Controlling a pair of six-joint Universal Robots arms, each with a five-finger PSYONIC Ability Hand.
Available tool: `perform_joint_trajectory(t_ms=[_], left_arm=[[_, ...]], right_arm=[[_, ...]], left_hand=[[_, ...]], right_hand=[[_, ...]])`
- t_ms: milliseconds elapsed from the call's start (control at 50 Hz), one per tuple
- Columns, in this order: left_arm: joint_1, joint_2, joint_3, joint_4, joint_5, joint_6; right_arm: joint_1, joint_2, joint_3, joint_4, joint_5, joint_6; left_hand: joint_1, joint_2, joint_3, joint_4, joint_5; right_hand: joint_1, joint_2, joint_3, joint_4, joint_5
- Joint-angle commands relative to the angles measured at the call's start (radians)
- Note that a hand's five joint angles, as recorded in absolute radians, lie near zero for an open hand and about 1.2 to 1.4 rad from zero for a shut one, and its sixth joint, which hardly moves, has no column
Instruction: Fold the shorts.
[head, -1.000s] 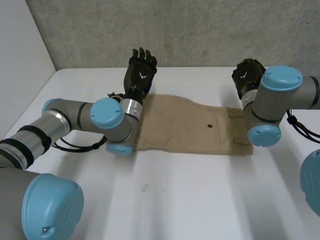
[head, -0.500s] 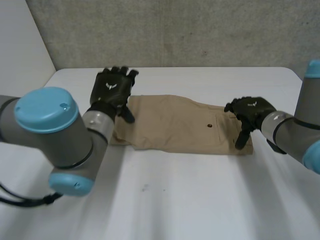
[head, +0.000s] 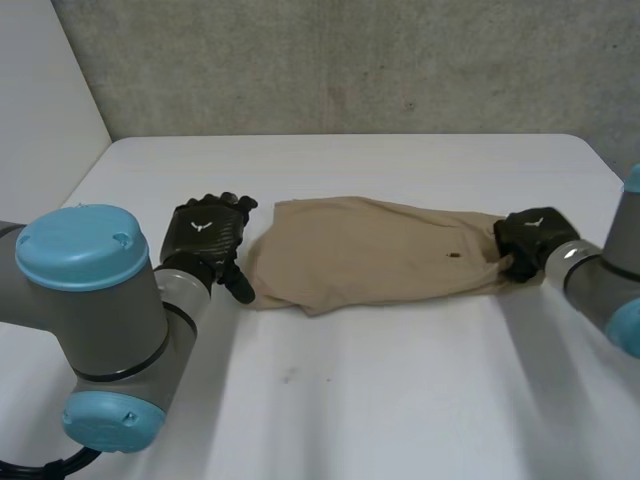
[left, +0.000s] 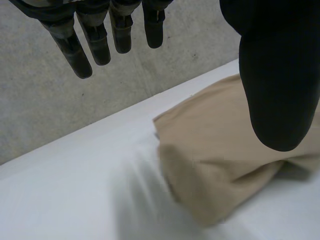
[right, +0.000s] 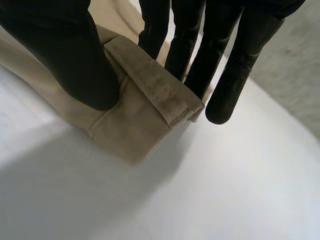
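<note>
Our right hand (head: 527, 238) is pinching the waistband end of the shorts (head: 375, 262), lying mid-frame on the counter (head: 400, 400); our left hand (head: 205, 238) is hovering spread beside their left end. We are judging it needs a grip there before folding.

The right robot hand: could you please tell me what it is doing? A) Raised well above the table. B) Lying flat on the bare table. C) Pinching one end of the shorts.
C: in the right wrist view the right robot hand clamps the shorts at their stitched edge between thumb and fingers.
</note>
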Motion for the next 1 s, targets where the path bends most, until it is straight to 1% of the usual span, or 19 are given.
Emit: perform_joint_trajectory(t_ms=[20,40,100,180,200,260,360,420,440,480,500,540,560,600,620,640,780,880,1000], left_arm=[[0.000,0.031,-0.006,-0.004,-0.001,0.000],[-0.001,0.034,-0.007,-0.006,-0.001,0.000],[-0.001,0.038,-0.010,-0.006,-0.002,0.000],[-0.001,0.043,-0.012,-0.006,-0.004,0.000],[-0.001,0.043,-0.012,-0.006,-0.004,0.000],[-0.004,0.048,-0.010,-0.007,-0.004,0.000],[-0.004,0.051,-0.001,0.002,-0.020,0.002],[-0.001,0.051,0.008,0.002,-0.030,0.002],[-0.001,0.051,0.016,0.002,-0.033,0.002],[-0.001,0.049,0.026,0.002,-0.034,0.002],[-0.001,0.049,0.033,0.002,-0.036,0.002],[0.000,0.038,0.056,0.000,-0.034,0.006],[-0.001,0.035,0.074,0.000,-0.033,0.011],[-0.001,0.031,0.097,0.002,-0.033,0.012],[-0.003,0.028,0.112,0.002,-0.031,0.012],[-0.006,0.014,0.143,0.002,-0.028,0.012],[-0.026,-0.087,0.322,-0.017,-0.025,0.012],[-0.111,-0.225,0.495,-0.084,0.005,0.014],[-0.144,-0.376,0.643,-0.165,0.079,0.012]], right_arm=[[-0.045,-0.093,0.031,0.027,0.087,-0.395],[-0.042,-0.102,0.022,0.023,0.123,-0.485],[-0.039,-0.106,-0.001,-0.003,0.163,-0.586],[0.051,-0.103,-0.034,-0.100,0.130,-0.668],[0.123,-0.099,-0.046,-0.132,0.081,-0.677],[0.208,-0.090,-0.057,-0.167,-0.014,-0.682],[0.370,-0.039,-0.063,-0.186,-0.221,-0.676],[0.435,-0.011,-0.058,-0.169,-0.267,-0.665],[0.461,0.010,-0.057,-0.151,-0.271,-0.651],[0.482,0.028,-0.055,-0.120,-0.261,-0.627],[0.487,0.032,-0.057,-0.085,-0.248,-0.580],[0.489,0.029,-0.063,-0.059,-0.235,-0.514],[0.490,0.021,-0.067,-0.042,-0.234,-0.431],[0.489,0.010,-0.072,-0.039,-0.235,-0.333],[0.478,-0.008,-0.078,-0.039,-0.237,-0.215],[0.469,-0.017,-0.078,-0.040,-0.237,-0.165],[0.259,-0.125,-0.069,-0.032,-0.234,0.300],[0.202,-0.119,-0.072,-0.028,-0.231,0.468],[0.186,-0.038,-0.100,-0.017,-0.228,0.447]], left_hand=[[-0.012,-0.027,-0.036,-0.025,-0.043],[-0.012,-0.027,-0.036,-0.025,-0.043],[-0.012,-0.027,-0.036,-0.025,-0.043],[-0.012,-0.027,-0.036,-0.025,-0.043],[-0.012,-0.027,-0.036,-0.025,-0.043],[-0.012,-0.027,-0.036,-0.025,-0.043],[-0.012,-0.027,-0.036,-0.025,-0.043],[-0.012,-0.027,-0.036,-0.025,-0.043],[-0.012,-0.027,-0.036,-0.025,-0.043],[-0.015,-0.030,-0.039,-0.028,-0.046],[-0.016,-0.031,-0.040,-0.029,-0.046],[-0.016,-0.031,-0.040,-0.029,-0.046],[-0.016,-0.031,-0.040,-0.029,-0.046],[-0.016,-0.031,-0.040,-0.029,-0.046],[-0.016,-0.031,-0.040,-0.029,-0.046],[-0.016,-0.031,-0.040,-0.029,-0.046],[-0.006,-0.021,-0.030,-0.020,-0.037],[0.000,-0.015,-0.024,-0.014,-0.031],[0.002,-0.012,-0.021,-0.011,-0.028]], right_hand=[[0.486,0.230,0.257,0.205,0.289],[0.486,0.230,0.257,0.205,0.289],[0.486,0.230,0.257,0.205,0.289],[0.486,0.230,0.257,0.205,0.289],[0.486,0.230,0.257,0.205,0.289],[0.486,0.230,0.257,0.205,0.289],[0.486,0.230,0.257,0.205,0.289],[0.486,0.230,0.257,0.205,0.289],[0.383,0.127,0.153,0.101,0.185],[-0.115,-0.371,-0.345,-0.397,-0.313],[-0.434,-0.690,-0.664,-0.716,-0.632],[-0.692,-0.948,-0.921,-0.973,-0.889],[-0.735,-0.991,-0.965,-1.017,-0.933],[-0.735,-0.991,-0.965,-1.017,-0.933],[-0.735,-0.991,-0.965,-1.017,-0.933],[-0.735,-0.991,-0.965,-1.017,-0.933],[-0.735,-0.991,-0.965,-1.017,-0.933],[-0.735,-0.991,-0.965,-1.017,-0.933],[-0.735,-0.991,-0.965,-1.017,-0.933]])
